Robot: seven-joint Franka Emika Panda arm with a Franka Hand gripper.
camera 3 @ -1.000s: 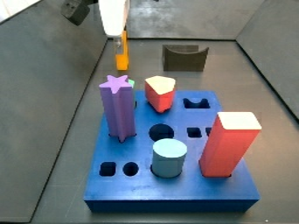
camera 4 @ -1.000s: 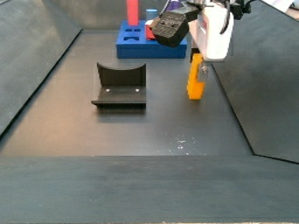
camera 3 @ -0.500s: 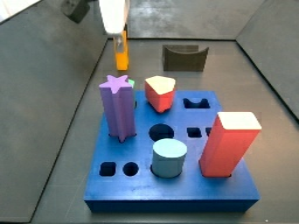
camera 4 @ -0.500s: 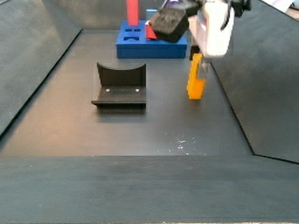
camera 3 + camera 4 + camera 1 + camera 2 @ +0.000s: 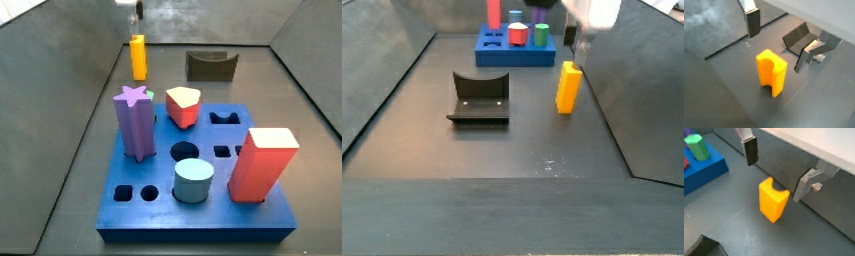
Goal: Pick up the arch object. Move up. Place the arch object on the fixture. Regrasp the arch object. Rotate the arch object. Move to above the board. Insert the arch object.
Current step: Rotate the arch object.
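The arch object (image 5: 771,72) is a small yellow-orange block standing upright on the dark floor, its notch running down one side. It stands alone by the side wall in both side views (image 5: 138,57) (image 5: 569,88). My gripper (image 5: 779,40) hangs above it, open, with nothing between the fingers (image 5: 750,150). The hand's white body (image 5: 593,12) shows only at the frame edge. The fixture (image 5: 210,65) sits apart from the arch on the floor (image 5: 478,97). The blue board (image 5: 134,215) lies beyond.
The board carries a purple star peg (image 5: 134,122), a red peg with yellow top (image 5: 183,107), a tall red block (image 5: 263,165) and a pale blue cylinder (image 5: 194,180). Sloping grey walls (image 5: 54,120) close in the floor; the arch stands close to one.
The gripper has risen straight up off the arch object, which stays standing in the same spot. Earlier its fingers were down around the block's top.
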